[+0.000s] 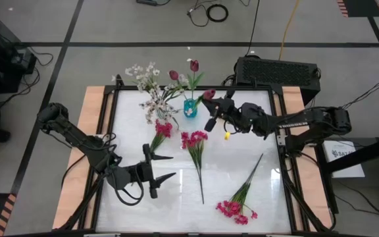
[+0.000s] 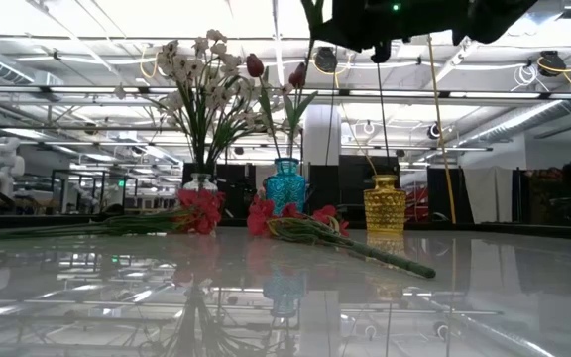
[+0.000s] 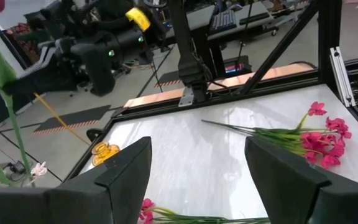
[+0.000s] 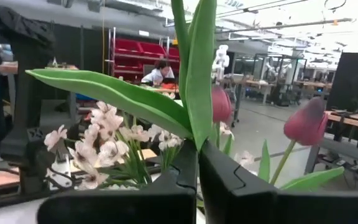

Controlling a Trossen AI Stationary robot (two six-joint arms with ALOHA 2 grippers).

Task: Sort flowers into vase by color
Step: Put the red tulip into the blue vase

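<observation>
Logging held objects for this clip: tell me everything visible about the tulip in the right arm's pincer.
The maroon tulip is an artificial sprig: a dark red closed bud on a green stem with long broad leaves. The right pincer is shut on its stem, holding it above the table near the blue vase, which already holds two similar tulips. In the right wrist view the stem stands upright between the fingers. Its lower end is hidden.

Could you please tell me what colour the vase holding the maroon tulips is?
The vase is teal blue, clearest in the low view.
</observation>
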